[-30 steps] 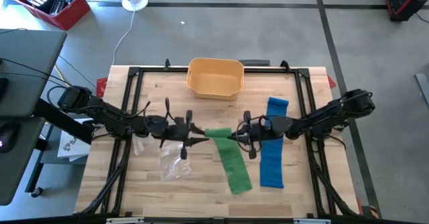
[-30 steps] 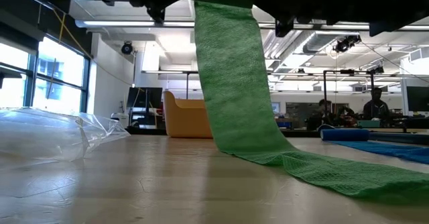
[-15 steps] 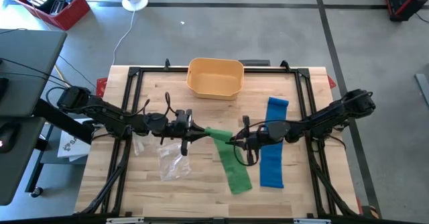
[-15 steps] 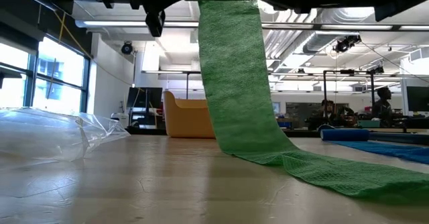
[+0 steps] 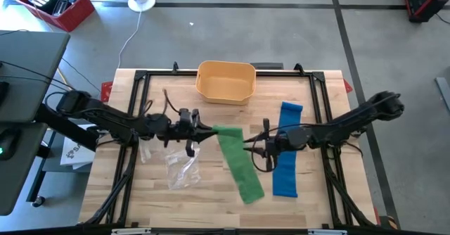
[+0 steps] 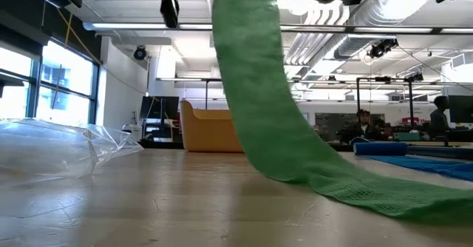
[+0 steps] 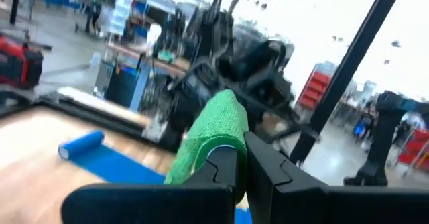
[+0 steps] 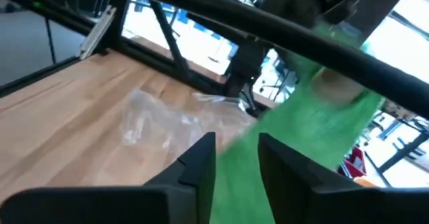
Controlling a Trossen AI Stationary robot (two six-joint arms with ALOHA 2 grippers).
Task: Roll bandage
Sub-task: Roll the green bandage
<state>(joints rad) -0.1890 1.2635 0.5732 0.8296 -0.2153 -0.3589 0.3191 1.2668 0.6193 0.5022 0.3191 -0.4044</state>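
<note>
Yellow bin [image 5: 226, 81] on table's far edge, empty

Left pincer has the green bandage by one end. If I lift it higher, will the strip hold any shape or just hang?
It will probably just hang: the green bandage drapes limp from the left pincer and curves onto the table. It looks light, thin woven cloth, so the tail should drag along easily. The weave seems textured, so it likely won't slip out of the shut grip.

An open-plan lab (exposed ceiling ducts [image 6: 325, 47], distant workbenches [image 6: 414, 134]).
</note>
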